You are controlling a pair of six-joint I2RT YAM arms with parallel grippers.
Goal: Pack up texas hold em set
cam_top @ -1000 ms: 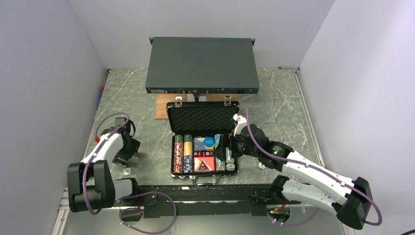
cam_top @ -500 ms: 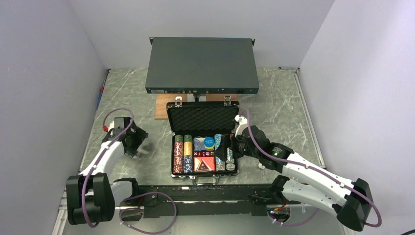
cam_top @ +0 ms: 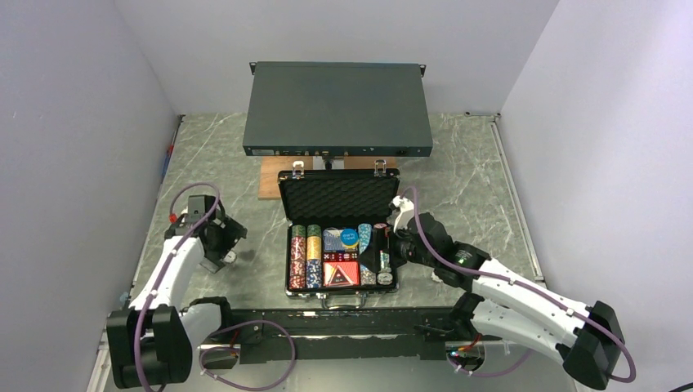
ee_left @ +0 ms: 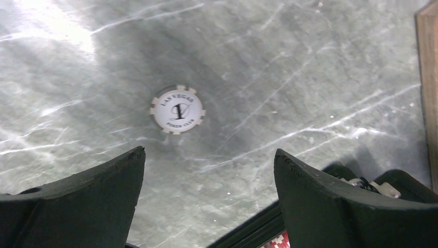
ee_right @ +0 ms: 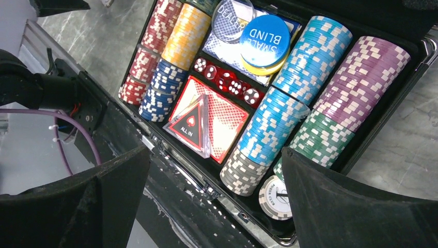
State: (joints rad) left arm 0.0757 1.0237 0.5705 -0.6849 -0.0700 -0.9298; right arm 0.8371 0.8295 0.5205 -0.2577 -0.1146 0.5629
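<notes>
The black briefcase (cam_top: 338, 198) lies open mid-table with its foam lid up. In the right wrist view it holds chip rows (ee_right: 288, 111), red dice (ee_right: 227, 82), a red card deck (ee_right: 227, 116), an "ALL IN" triangle (ee_right: 190, 126), a blue "SMALL BLIND" disc (ee_right: 265, 34) and a loose grey-white chip (ee_right: 275, 196) at the front corner. My right gripper (cam_top: 377, 250) (ee_right: 216, 152) is open and empty above the case's right front. A white loose chip (ee_left: 177, 109) lies on the table left of the case. My left gripper (cam_top: 224, 243) (ee_left: 209, 152) is open and empty just above it.
A large dark grey rack box (cam_top: 337, 98) stands behind the case. A wooden board (cam_top: 270, 178) lies behind the case; its edge shows in the left wrist view (ee_left: 428, 77). A screwdriver (cam_top: 169, 158) lies along the left wall.
My left arm has stretched out and its gripper has swung right, toward the case. My right gripper has shifted slightly over the case's right side.
</notes>
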